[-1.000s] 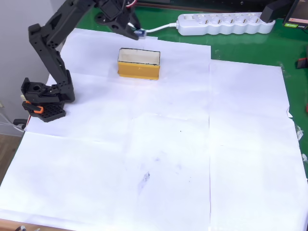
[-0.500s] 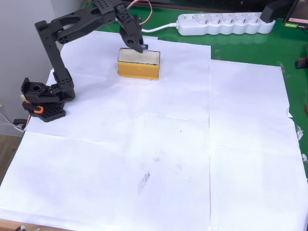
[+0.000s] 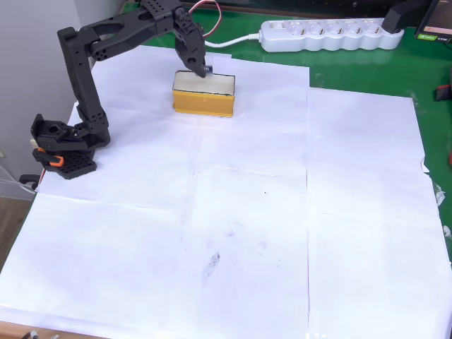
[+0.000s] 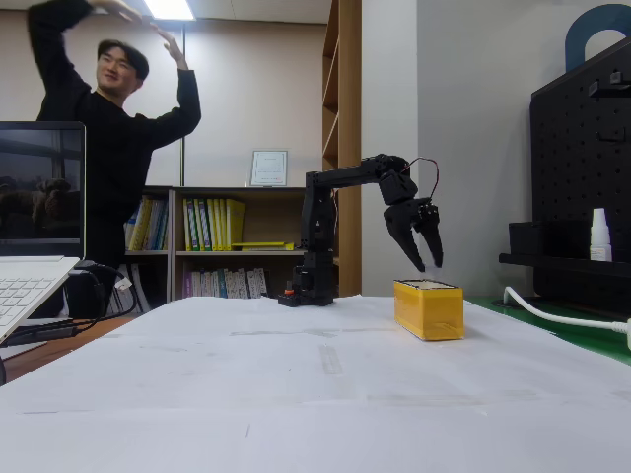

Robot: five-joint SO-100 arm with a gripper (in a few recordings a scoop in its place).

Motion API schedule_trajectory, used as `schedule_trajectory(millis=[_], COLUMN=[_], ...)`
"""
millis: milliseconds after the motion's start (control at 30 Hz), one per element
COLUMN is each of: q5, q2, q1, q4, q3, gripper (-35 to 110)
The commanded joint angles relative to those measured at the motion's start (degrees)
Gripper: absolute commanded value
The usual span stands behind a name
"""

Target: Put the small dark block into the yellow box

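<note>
The hand (image 4: 428, 264) hangs spread just above the box (image 3: 203, 93), with a power strip (image 3: 328, 34) behind the box on the surface (image 3: 353, 78).

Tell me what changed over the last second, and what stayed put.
The pincer swung from behind the yellow box to above its far rim and tipped downward; its fingers now stand apart in the fixed view. The small dark block it carried a second ago can no longer be made out. The box and power strip stayed put.
</note>
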Motion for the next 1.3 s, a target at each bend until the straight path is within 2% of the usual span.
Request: schedule_trajectory(millis=[0, 133, 267, 433, 633, 867, 967, 1100, 1267], q5=[-1.0, -1.1, -3.6, -9.3, -21.7, -30.2, -31.6, -30.5, -28.8], q2=[-0.9, -5.9, -18.2, -35.8, -60.9, -83.8, -90.7, -95.6, -96.5], q1=[0.3, 1.2, 3.3, 11.2, 25.5, 31.0, 32.7, 33.0, 33.2], q4=[0.4, 0.7, 3.3, 8.3, 4.5, -2.2, -4.3, -4.2, 2.8], q3=[0.8, 1.5, 1.7, -4.8, -34.2, -70.0, -80.3, -86.8, -88.3], gripper=[30, 34, 34, 37, 41, 41, 11, 0, 0])
